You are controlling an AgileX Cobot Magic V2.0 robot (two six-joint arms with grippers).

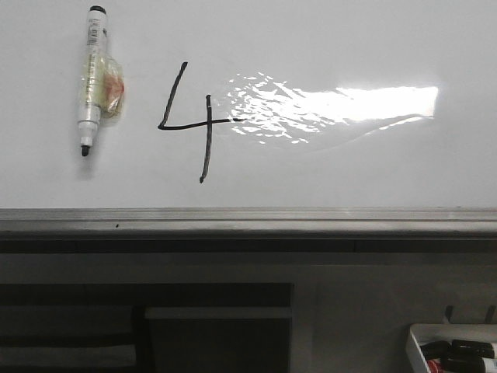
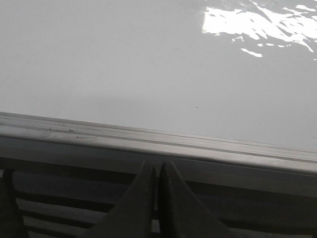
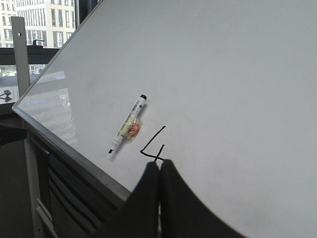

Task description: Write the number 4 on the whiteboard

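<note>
A thin black number 4 stands drawn on the glossy whiteboard, left of a bright glare patch. To its left a white marker with a black tip lies against the board, tip toward the grey rail. In the right wrist view the number 4 and the marker show just past my right gripper, which is shut and holds nothing. My left gripper is shut and empty, hanging before the rail off the whiteboard. Neither gripper appears in the front view.
A white tray with dark and red items sits at the lower right below the board. Dark shelving lies under the rail. A metal post and windows stand beyond the board's far corner.
</note>
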